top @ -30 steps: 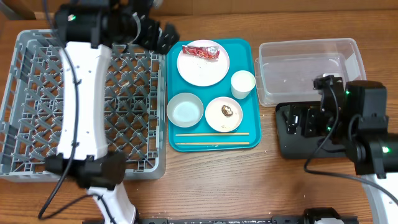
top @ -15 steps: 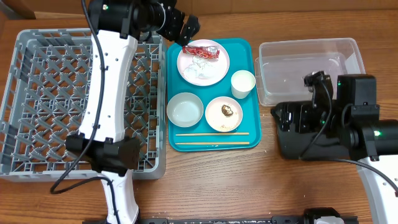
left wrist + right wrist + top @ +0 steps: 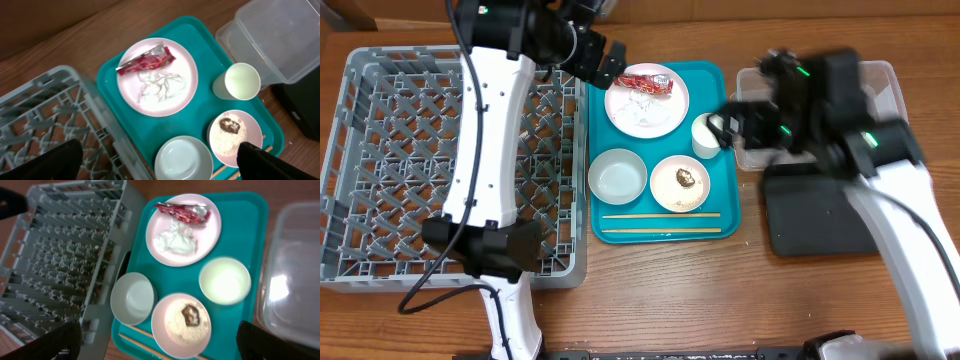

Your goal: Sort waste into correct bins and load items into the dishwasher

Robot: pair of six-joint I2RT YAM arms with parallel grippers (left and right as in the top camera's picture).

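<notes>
On the teal tray, a large plate [image 3: 660,118] holds the red wrapper [image 3: 645,82] and the white tissue [image 3: 640,102]. A small plate [image 3: 670,195] carries rice grains and a brown lump [image 3: 686,178]. The bowl [image 3: 618,177], the cup [image 3: 710,135] and two chopsticks [image 3: 660,216] lie beside them. My left gripper [image 3: 605,60] is open and empty, high by the large plate's left edge [image 3: 157,162]. My right gripper [image 3: 728,122], blurred, is open and empty above the cup.
The grey dish rack [image 3: 380,160] fills the left side. The clear tub [image 3: 880,90] stands at the back right, with the black tray [image 3: 820,215] in front of it. The teal tray [image 3: 725,215] sits between the rack and the bins.
My right arm has swung from over the black tray up and left to above the cup. My left gripper moved right to the large plate, then back a little.
</notes>
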